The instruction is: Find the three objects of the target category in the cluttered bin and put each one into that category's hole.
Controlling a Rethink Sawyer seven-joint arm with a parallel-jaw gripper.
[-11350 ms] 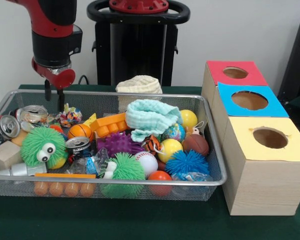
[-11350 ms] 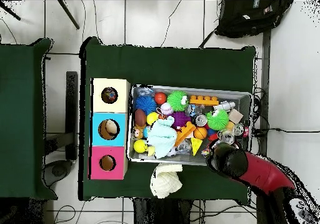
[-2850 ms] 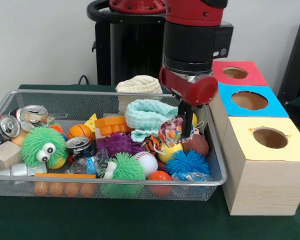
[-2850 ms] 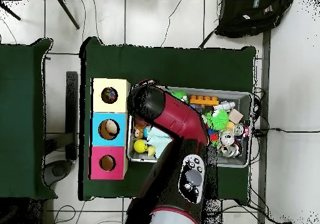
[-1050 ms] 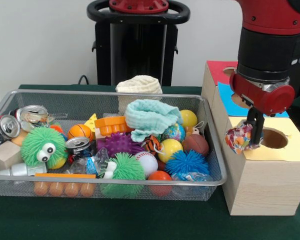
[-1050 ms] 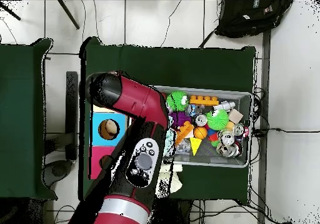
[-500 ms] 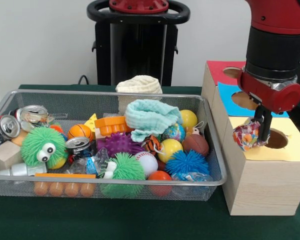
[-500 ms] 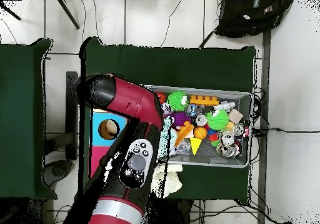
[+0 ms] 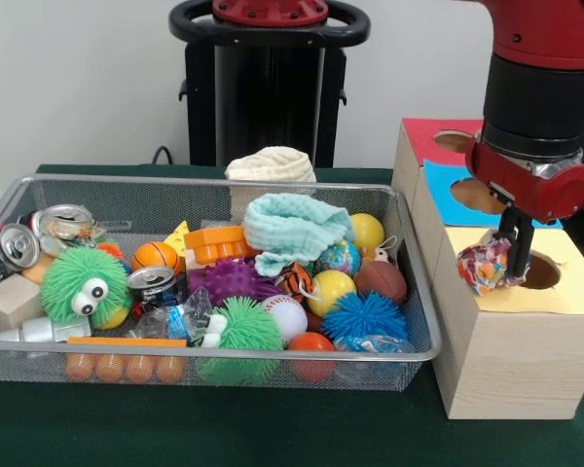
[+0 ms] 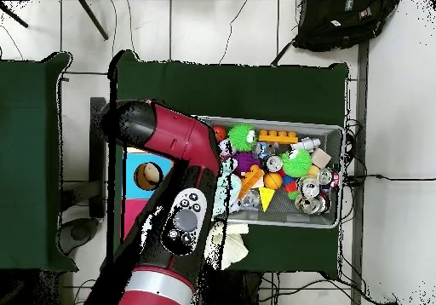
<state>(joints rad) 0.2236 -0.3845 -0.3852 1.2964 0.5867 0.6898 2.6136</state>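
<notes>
- One multicoloured crinkly ball is gripped in the closed pincer, just above the yellow-topped box, beside its round hole.
- Blue-topped box and red-topped box are lined up behind it.
- Clutter is held in the wire bin on the green tabletop.

Three boxes, one bin
</notes>
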